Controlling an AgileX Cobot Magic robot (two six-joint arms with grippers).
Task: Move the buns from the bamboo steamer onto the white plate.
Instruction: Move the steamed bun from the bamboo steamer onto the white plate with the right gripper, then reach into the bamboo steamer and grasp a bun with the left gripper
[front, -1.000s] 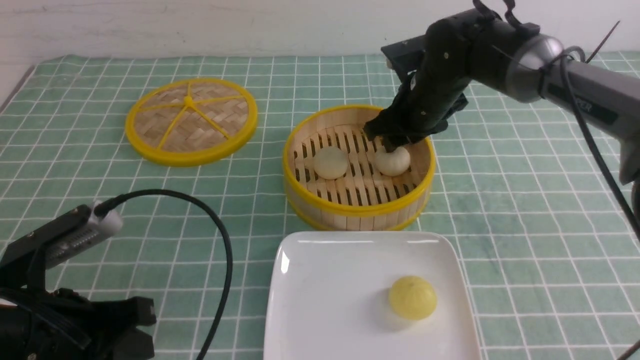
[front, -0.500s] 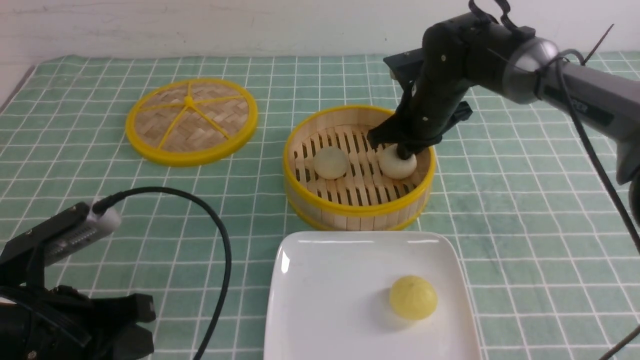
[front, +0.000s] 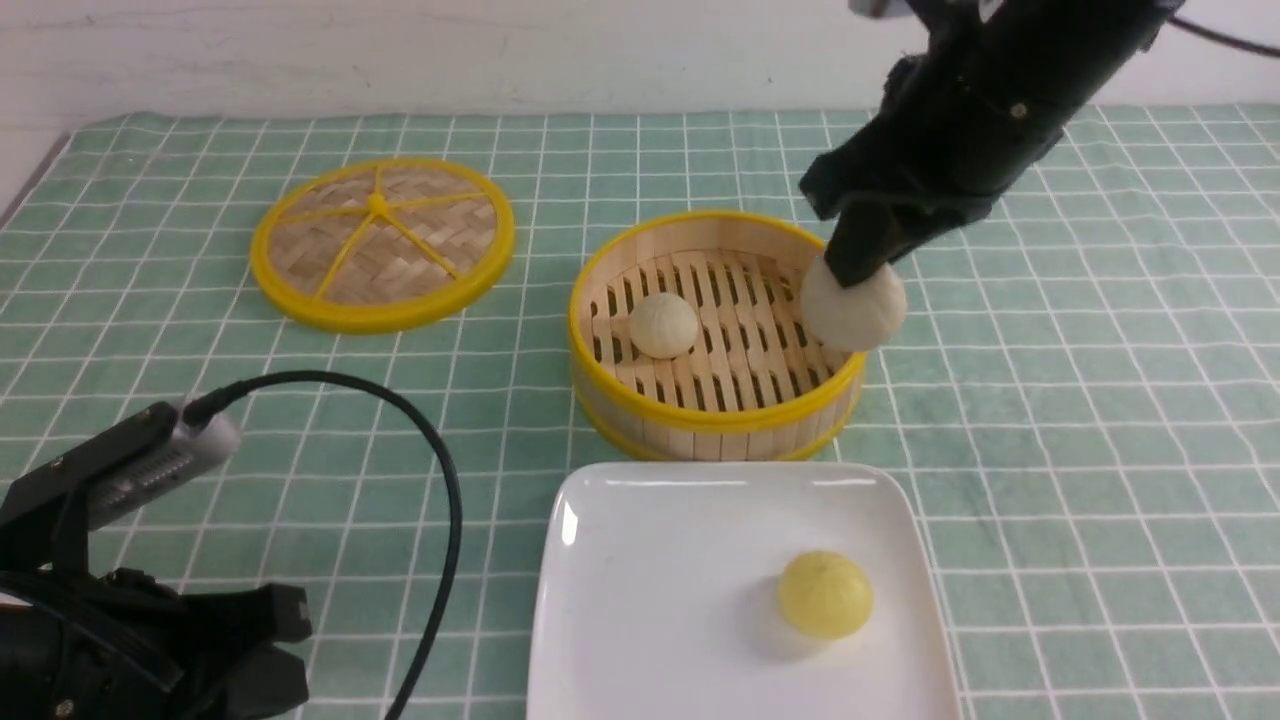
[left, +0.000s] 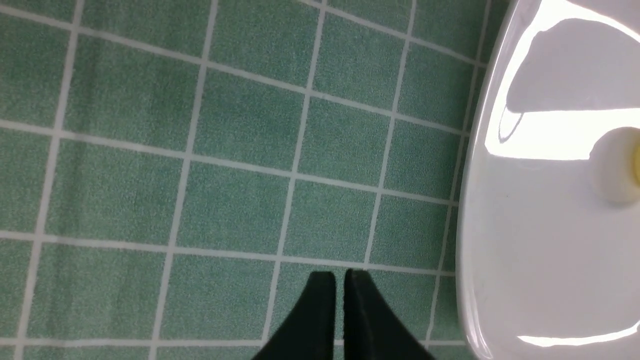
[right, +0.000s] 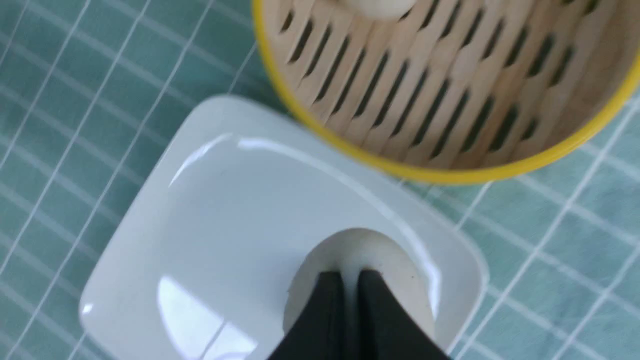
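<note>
My right gripper (front: 858, 272) is shut on one off-white bun (front: 853, 308) and holds it in the air over the right rim of the bamboo steamer (front: 715, 415). In the right wrist view the same bun (right: 395, 270) sits pinched at the black fingertips (right: 330, 285), with the white plate (right: 210, 210) below. A second bun (front: 662, 324) lies on the steamer's slotted floor, left of centre. The white plate (front: 650, 600) lies in front of the steamer. My left gripper (left: 340, 274) is shut and empty, low over the cloth beside the plate's edge (left: 475, 200).
A bright yellow bun (front: 825, 594) rests on the plate's right half. The woven, yellow-rimmed lid (front: 382, 242) lies flat at the back left. A black cable (front: 440, 470) arcs over the green checked cloth (front: 1080, 420) from the left arm.
The right gripper closed on the right-hand bun in the steamer and lifted it up and to the right, above the rim. The left arm stayed put.
</note>
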